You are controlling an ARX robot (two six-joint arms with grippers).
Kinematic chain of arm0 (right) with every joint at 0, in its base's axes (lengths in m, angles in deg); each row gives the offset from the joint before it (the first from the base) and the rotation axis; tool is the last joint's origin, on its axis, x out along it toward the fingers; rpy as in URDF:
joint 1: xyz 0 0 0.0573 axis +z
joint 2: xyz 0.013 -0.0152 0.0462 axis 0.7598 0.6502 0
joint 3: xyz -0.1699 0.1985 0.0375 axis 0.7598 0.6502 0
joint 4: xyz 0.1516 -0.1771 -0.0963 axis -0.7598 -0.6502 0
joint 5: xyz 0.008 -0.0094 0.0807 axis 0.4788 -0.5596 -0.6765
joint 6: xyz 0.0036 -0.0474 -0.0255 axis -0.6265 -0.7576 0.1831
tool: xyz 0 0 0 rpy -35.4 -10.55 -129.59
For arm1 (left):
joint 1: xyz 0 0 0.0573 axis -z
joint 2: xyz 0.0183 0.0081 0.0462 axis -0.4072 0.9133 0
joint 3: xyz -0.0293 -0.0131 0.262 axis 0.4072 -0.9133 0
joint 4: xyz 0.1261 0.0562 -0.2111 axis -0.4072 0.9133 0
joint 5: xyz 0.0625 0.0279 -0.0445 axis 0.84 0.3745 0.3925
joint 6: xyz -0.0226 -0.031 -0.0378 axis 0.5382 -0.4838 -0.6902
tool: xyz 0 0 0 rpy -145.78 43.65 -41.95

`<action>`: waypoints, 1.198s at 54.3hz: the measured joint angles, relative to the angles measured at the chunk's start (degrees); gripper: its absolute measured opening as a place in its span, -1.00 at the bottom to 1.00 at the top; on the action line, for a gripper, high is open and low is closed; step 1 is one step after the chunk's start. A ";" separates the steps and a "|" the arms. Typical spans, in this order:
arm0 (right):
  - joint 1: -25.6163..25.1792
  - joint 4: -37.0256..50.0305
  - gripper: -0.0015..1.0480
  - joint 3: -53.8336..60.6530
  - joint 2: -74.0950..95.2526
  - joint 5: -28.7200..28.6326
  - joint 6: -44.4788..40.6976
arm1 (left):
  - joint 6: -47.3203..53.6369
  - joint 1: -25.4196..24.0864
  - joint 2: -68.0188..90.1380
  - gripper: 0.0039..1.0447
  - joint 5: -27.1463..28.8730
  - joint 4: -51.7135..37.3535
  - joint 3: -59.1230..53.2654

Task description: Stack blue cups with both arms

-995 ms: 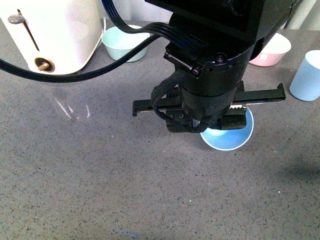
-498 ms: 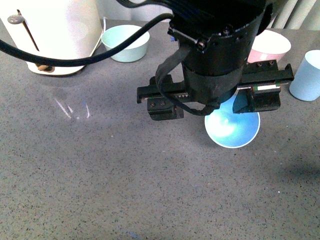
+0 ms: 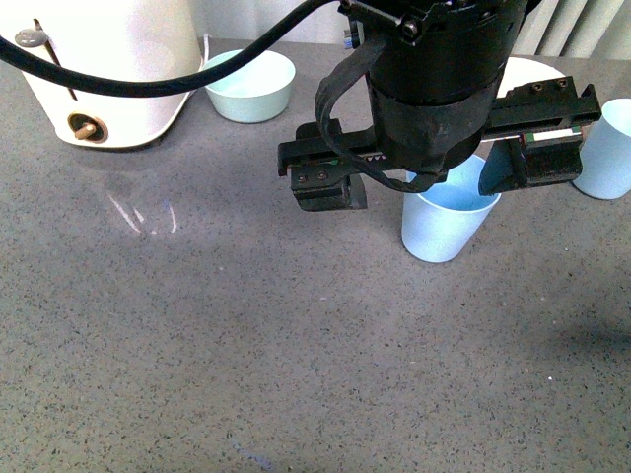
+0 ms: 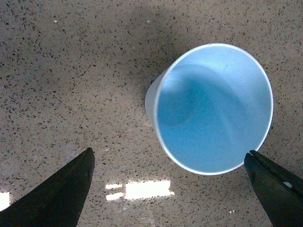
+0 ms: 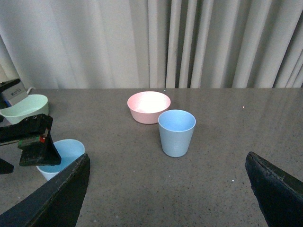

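Bench: grey speckled top, and everything sits on it. Our marker is the centre cup, standing upright with its mouth up.
White appliance: well off to the left of the centre cup, towards the back.
Left arm: hangs right over the centre cup and hides its back rim.
Left pincer: spread wide, gripping nothing! One finger sits either side of the centre cup, and neither seems to touch it.
Right pincer: wide apart too, and empty, well clear of the centre cup.
Mint bowl: behind and left of the centre cup.
Pink bowl: behind the centre cup, to its right.
Second cup: upright, right of the centre cup, with a clear gap between them.
Progress: late on, I'd say. Nothing is stacked, both cups stand apart on the bench, and neither is held. Still to do: draw the left arm clear of the centre cup.
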 joint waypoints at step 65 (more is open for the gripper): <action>0.00 0.00 0.83 0.00 0.00 0.00 0.02 | 40.33 -32.13 -69.26 -0.97 7.06 -65.31 -75.82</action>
